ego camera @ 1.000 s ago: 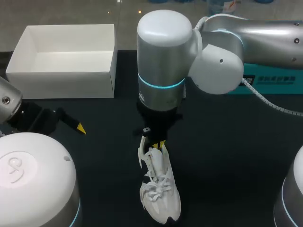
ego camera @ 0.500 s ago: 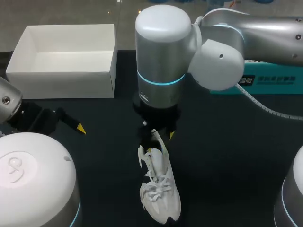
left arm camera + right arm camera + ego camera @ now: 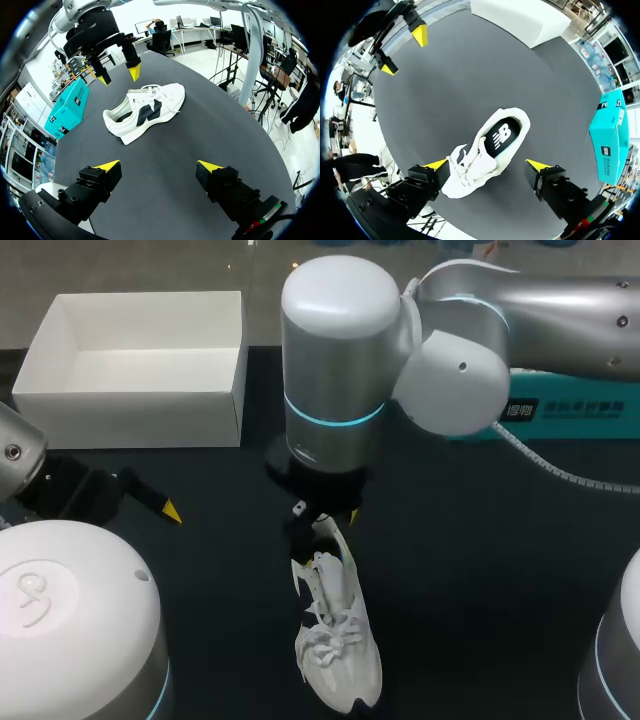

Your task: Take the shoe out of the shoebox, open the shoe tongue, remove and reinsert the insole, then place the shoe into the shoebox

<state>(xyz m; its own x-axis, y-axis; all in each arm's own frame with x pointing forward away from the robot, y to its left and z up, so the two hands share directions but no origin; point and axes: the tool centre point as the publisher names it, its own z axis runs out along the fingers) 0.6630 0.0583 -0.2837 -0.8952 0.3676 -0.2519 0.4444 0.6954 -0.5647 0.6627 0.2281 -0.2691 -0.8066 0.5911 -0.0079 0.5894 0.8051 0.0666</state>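
– Right gripper point(image 3: 487, 164) is wide open and holds nothing. Is it over the shoe point(image 3: 479, 152)?

– Yes. The shoe lies on its sole on the table point(image 3: 480, 570), under that hand and between its two fingers. No finger touches it. The heel end sits just below the hand, and the toe points away from it.

– Where is the insole?

– The black insole point(image 3: 502, 135) lies flat inside the shoe. You can see it through the hole at the top.

– So what should the hand do?

– I think the insole is the job now. The fingers are too far apart to fit in the hole, so they should come closer first. Then the hand should go down slowly, near the heel. It should pinch only the back edge of the insole, not the side of the shoe.

– What could go wrong?

– The shoe looks light. It may lift up with the insole, or tip over.

– Can the other hand help?

– Maybe. The left gripper point(image 3: 159, 165) is wide open too, with nothing in it. The shoe is ahead of it, well apart. It could hold the toe down.

– And the shoebox point(image 3: 130, 410)?

– It stands open past the left gripper, well apart from the right one. No shoe is in it.
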